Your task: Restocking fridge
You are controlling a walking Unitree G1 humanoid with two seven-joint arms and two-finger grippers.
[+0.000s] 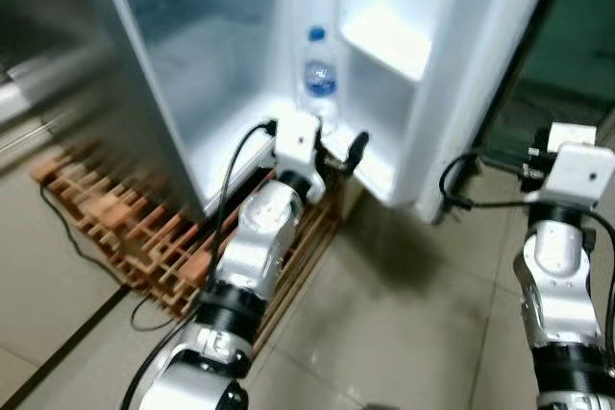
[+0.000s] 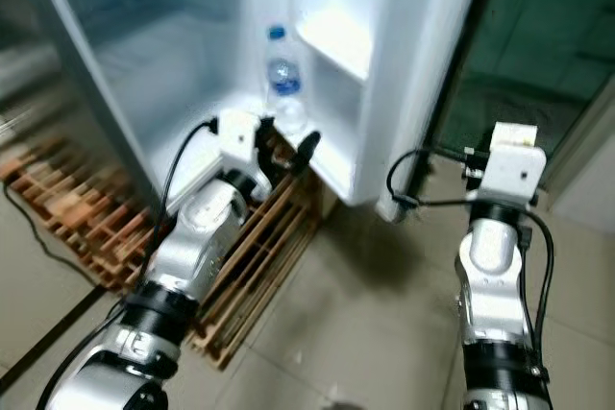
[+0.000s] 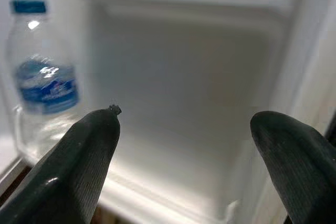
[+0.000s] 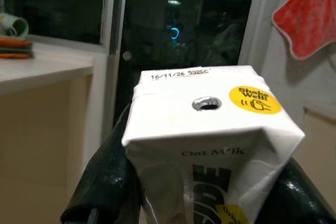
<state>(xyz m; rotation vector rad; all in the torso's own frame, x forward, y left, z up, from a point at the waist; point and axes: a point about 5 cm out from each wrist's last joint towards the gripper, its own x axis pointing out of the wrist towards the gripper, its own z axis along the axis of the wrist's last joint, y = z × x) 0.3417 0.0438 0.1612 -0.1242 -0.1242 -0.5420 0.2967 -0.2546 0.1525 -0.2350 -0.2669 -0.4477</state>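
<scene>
The left arm reaches forward, its gripper (image 3: pixel 184 145) spread wide and holding nothing. The right arm is bent upright, its gripper (image 4: pixel 210 192) clamped around a carton (image 4: pixel 210 135).

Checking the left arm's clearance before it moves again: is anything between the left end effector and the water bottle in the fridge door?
Nothing. In the left wrist view, only bare white shelf separates the open left end effector from the water bottle.
</scene>
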